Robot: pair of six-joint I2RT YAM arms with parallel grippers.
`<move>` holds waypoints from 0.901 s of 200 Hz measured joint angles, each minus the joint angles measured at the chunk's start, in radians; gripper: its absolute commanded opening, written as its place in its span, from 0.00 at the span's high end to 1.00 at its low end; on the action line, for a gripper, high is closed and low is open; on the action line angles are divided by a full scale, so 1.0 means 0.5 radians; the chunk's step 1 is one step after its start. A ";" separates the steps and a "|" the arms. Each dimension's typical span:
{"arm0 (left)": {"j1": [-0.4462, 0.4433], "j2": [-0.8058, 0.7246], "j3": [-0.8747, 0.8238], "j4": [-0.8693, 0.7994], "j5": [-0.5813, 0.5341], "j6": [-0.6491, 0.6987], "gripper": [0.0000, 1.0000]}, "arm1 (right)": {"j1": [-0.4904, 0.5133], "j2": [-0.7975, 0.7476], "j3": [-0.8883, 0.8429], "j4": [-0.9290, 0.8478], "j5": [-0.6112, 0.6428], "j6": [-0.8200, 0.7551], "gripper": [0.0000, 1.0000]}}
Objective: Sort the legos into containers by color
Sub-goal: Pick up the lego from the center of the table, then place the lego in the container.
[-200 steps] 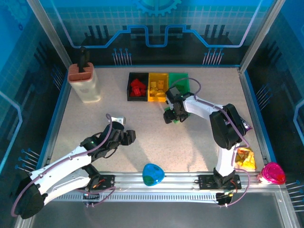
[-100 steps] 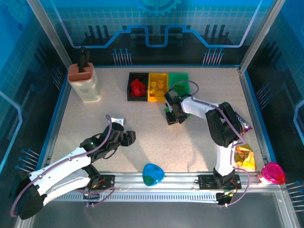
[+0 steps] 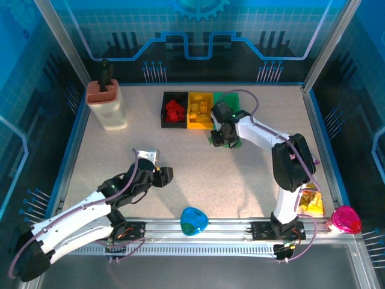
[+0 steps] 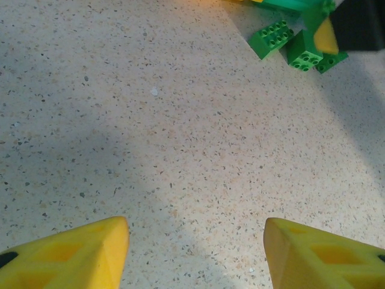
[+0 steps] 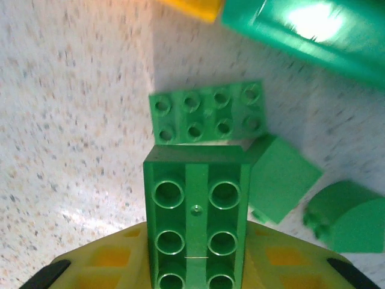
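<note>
Right wrist view: the right gripper [image 5: 195, 256] pinches a green brick [image 5: 195, 205] (studded side showing), long axis running out past the fingertips, green bin [image 5: 313, 36] just ahead-right; left gripper [image 4: 195, 241] half-spread, empty, farther off.

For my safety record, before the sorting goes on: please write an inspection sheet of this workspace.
Surface: speckled beige table, no spill seen.
Job's things: joined plastic bins: black bin with red bricks, yellow bin with yellow bricks, green bin; loose green studded bricks beside it.
Clutter: tall cream block with brown top, blue-green rounded disc, pink round cup, colourful snack packets.
Grippers: left gripper open, empty; right gripper shut on one green brick.
Cables: purple cables along both arms.
Surroundings: blue-lit enclosure walls.
</note>
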 measured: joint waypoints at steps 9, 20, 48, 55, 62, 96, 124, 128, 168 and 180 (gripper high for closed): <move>-0.009 0.000 -0.002 0.000 -0.002 0.000 0.39 | -0.037 0.000 0.060 -0.021 0.001 -0.014 0.66; -0.018 0.001 -0.005 0.000 -0.002 0.000 0.39 | -0.087 0.001 0.140 -0.041 0.000 -0.028 0.66; -0.043 0.014 -0.008 0.000 -0.002 0.000 0.39 | -0.219 0.056 0.383 -0.086 -0.024 -0.059 0.66; -0.050 0.021 -0.008 0.001 -0.002 0.000 0.39 | -0.249 0.096 0.452 -0.095 -0.032 -0.064 0.66; -0.056 0.029 -0.008 0.001 -0.003 0.001 0.39 | -0.276 0.144 0.520 -0.104 -0.038 -0.070 0.66; -0.085 0.073 -0.008 0.000 -0.018 0.002 0.39 | -0.366 0.407 0.777 -0.176 -0.042 -0.083 0.65; -0.104 0.092 -0.008 0.000 -0.041 0.002 0.38 | -0.384 0.589 0.983 -0.263 -0.041 -0.107 0.45; -0.107 0.093 -0.008 -0.001 -0.043 0.002 0.38 | -0.384 0.601 1.002 -0.268 -0.043 -0.091 0.34; -0.121 0.130 -0.002 0.000 -0.072 0.012 0.38 | -0.383 0.587 1.010 -0.255 -0.060 -0.106 0.21; -0.124 0.163 0.012 0.001 -0.076 0.037 0.38 | -0.383 0.537 0.915 -0.212 -0.072 -0.104 0.21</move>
